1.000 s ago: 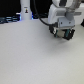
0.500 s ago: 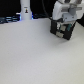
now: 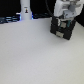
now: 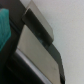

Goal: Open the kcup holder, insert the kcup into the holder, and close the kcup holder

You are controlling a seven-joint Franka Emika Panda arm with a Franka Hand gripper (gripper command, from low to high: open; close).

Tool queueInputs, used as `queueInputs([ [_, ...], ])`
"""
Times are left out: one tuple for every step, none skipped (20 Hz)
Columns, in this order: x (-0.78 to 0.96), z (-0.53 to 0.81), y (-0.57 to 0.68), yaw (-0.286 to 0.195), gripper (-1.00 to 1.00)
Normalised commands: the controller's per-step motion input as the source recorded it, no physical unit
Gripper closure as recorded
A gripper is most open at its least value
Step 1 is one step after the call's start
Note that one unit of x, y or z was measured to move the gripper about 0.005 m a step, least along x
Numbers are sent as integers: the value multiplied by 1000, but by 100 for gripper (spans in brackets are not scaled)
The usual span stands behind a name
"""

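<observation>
Far off to the claw's side, at the exterior view's left, a tall white post with a black mark stands at the back edge of the pale table. Rightward, the claw hangs directly over the black kcup holder, apparently touching its top. The wrist view shows the holder's grey panels close up, plus a teal patch. Whether the claw is spread or pressed together cannot be told. No kcup is visible.
</observation>
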Motion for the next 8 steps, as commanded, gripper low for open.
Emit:
queueInputs([
  [-92,76,113,37,-100],
  [8,-6,-79,-1,-100],
  [46,1000,200,56,-100],
  [83,1000,181,26,-100],
  [65,932,136,-4,-100],
  [132,721,12,-13,-100],
  [2,29,103,14,100],
  [34,9,1,-17,-100],
])
